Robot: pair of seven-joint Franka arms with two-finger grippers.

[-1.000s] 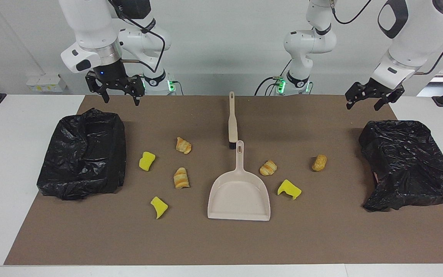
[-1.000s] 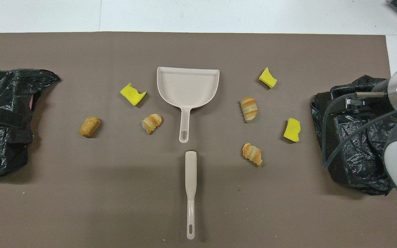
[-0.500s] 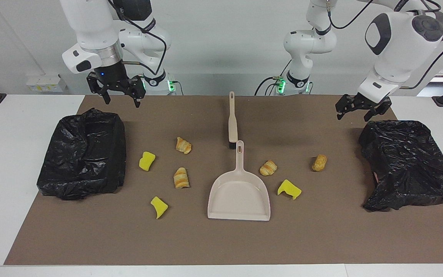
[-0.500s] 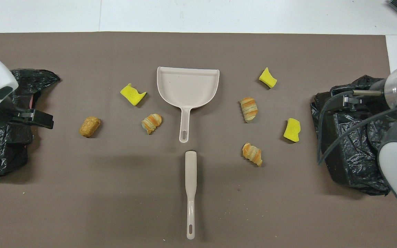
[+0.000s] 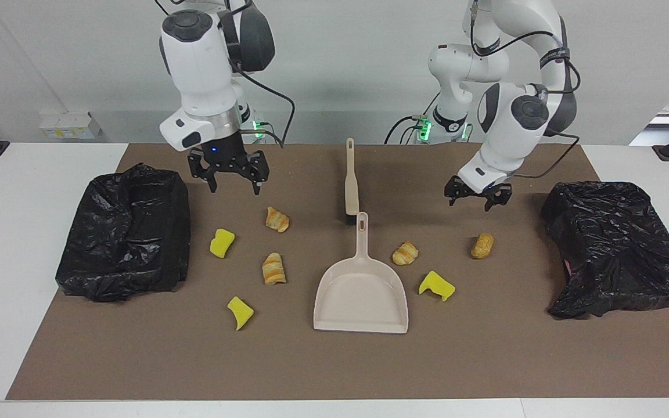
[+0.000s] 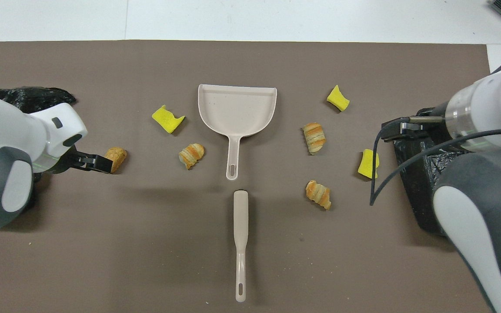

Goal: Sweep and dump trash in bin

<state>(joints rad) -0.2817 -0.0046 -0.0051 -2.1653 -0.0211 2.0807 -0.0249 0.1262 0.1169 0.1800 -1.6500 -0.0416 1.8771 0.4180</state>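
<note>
Look, both arms have swung in toward the dustpan (image 5: 361, 293) since a second ago. Your left pincer (image 5: 477, 196) was up by the bin (image 5: 616, 247) at its own end of the bench (image 5: 21, 244). Now it hangs over the mat (image 5: 334, 366), above the plain brown pastry (image 5: 482, 245), and its fingers are apart with nothing in them. Your right pincer (image 5: 231, 176) was up by the other bin (image 5: 125, 232). Now it hangs over the mat between that bin and the brush (image 5: 351, 183), near one striped pastry (image 5: 277, 219). Its fingers are apart and hold nothing too.

Nothing else has moved. The dustpan lies flat in the middle of the mat, its handle pointing at the robots. The brush lies just beside that handle's tip, closer to the robots.

The trash is still all on the mat around the dustpan. On the right arm's side you have two yellow chunks (image 5: 222, 242) (image 5: 240, 312) and two striped pastries, the second one (image 5: 273, 269) closer to the dustpan. On the left arm's side you have one striped pastry (image 5: 405, 253), one yellow chunk (image 5: 436, 285) and the plain brown pastry.

You have no trash in the dustpan. Both bins are wrapped in black bags, and you cannot see into them.
</note>
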